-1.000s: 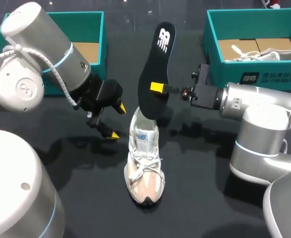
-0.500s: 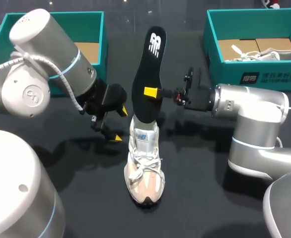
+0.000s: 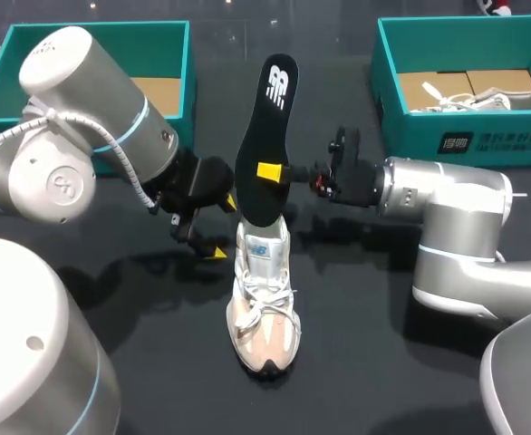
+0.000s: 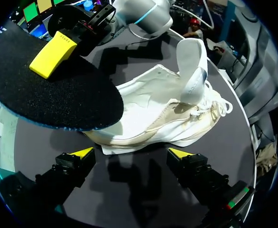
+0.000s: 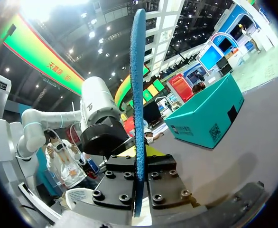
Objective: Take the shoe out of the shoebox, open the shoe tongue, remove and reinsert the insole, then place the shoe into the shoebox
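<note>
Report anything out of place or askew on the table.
The insole stands almost upright and leaning, its lower end at the shoe opening and the rest sticking up above it, clamped by the right gripper. Nothing looks spilled or damaged.

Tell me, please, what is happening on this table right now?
The right gripper is shut on the black insole and holds it upright, its lower end at the opening of the white shoe on the table. The left gripper is open beside the shoe's heel, touching nothing.
</note>
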Tool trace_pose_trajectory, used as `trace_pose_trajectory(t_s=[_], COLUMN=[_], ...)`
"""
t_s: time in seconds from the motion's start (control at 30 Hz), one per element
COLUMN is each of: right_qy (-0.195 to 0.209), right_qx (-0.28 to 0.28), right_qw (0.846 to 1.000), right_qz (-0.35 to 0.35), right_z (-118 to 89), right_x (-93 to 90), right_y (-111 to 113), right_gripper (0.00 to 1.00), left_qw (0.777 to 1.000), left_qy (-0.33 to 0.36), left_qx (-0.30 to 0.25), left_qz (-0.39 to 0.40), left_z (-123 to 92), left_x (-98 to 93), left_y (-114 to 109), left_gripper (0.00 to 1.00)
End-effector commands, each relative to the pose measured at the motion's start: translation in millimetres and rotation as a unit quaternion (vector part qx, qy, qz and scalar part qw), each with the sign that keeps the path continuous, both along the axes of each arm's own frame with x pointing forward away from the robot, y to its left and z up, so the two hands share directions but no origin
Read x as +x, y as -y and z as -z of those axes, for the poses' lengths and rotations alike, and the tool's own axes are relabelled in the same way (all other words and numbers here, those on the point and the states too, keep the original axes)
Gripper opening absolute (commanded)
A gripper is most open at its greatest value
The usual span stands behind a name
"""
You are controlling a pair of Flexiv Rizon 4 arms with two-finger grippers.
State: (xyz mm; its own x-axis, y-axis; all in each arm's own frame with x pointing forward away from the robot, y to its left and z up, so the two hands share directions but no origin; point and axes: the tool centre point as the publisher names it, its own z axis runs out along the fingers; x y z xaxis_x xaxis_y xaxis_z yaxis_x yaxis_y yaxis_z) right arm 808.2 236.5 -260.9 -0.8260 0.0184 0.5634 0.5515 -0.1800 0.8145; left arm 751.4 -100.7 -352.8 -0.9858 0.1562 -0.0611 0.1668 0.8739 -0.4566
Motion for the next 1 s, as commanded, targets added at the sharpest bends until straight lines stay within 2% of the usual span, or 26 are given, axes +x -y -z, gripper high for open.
trace_pose_trajectory(t_s=[0.03,0.4,0.53,1.0], right_qy=[-0.001,0.000,0.003,0.029], right_qx=[-0.001,0.003,0.005,0.011], right_qw=[1.000,1.000,1.000,1.000], right_qz=[-0.001,-0.002,0.000,0.002], right_z=[0,10,11,18], right_x=[0.0,2.8,1.5,-5.6], right_y=[-1,1,3,6], right_gripper=[0.00,0.00,0.00,0.00], left_qw=[1.000,1.000,1.000,1.000], left_qy=[0.009,0.014,-0.004,-0.018], left_qx=[0.008,0.009,0.010,0.010], left_qz=[-0.003,-0.009,-0.010,-0.002], left_z=[3,3,4,5], left_x=[-0.8,-0.6,0.5,1.8], left_y=[2,10,10,9], left_gripper=[1.00,1.00,1.00,1.00])
